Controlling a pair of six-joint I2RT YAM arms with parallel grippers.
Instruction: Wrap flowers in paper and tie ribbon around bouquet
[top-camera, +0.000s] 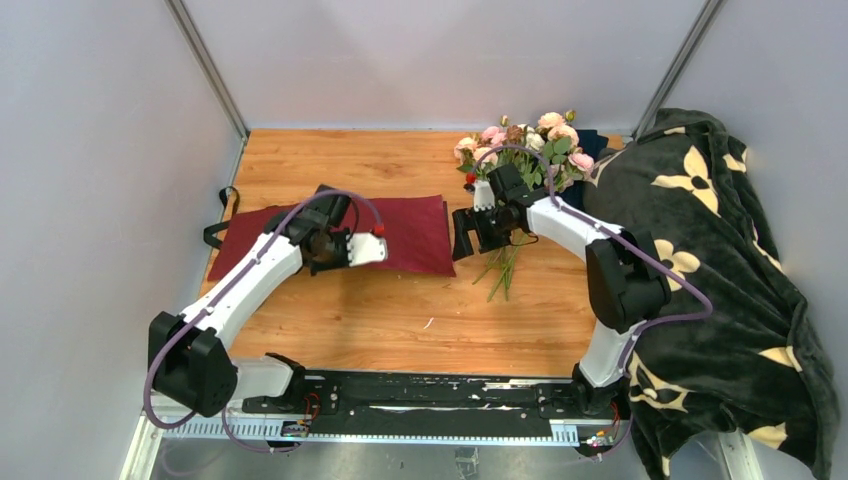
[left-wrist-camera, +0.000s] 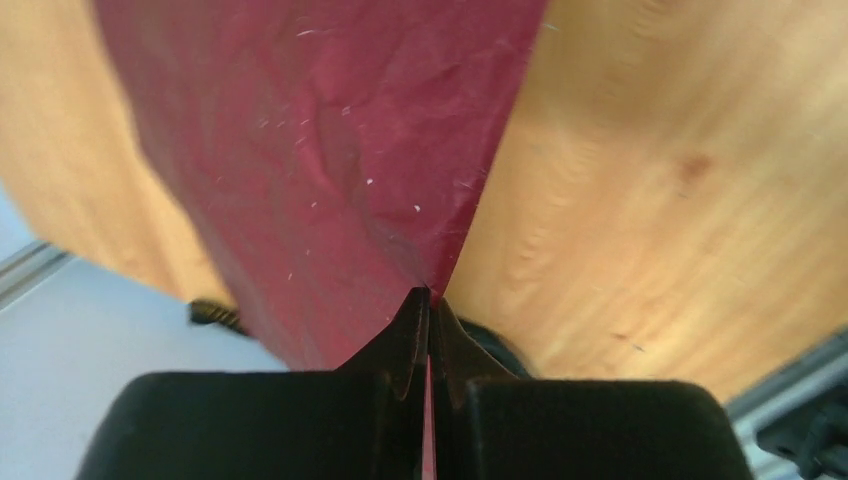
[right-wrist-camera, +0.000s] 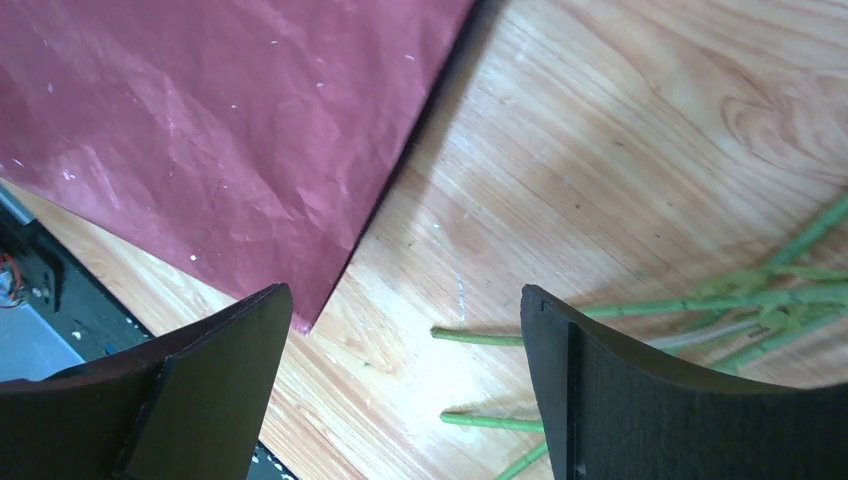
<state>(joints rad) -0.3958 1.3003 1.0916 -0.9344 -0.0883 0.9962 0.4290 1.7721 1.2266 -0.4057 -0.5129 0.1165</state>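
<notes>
The burgundy paper is partly lifted off the wooden table, left of centre. My left gripper is shut on an edge of the paper, a thin red strip showing between its fingers. The flowers, pink and cream roses, lie at the back right with their green stems pointing toward the near edge. My right gripper stands open and empty above the table beside the paper's right edge. In the right wrist view, the right gripper has the paper's corner by one finger and stem ends between the fingers below. A black ribbon loops off the paper's left end.
A dark green blanket with cream flower shapes is heaped along the right side. A navy cloth shows behind the blooms. Grey walls enclose the table; the arms' black base rail runs along the near edge.
</notes>
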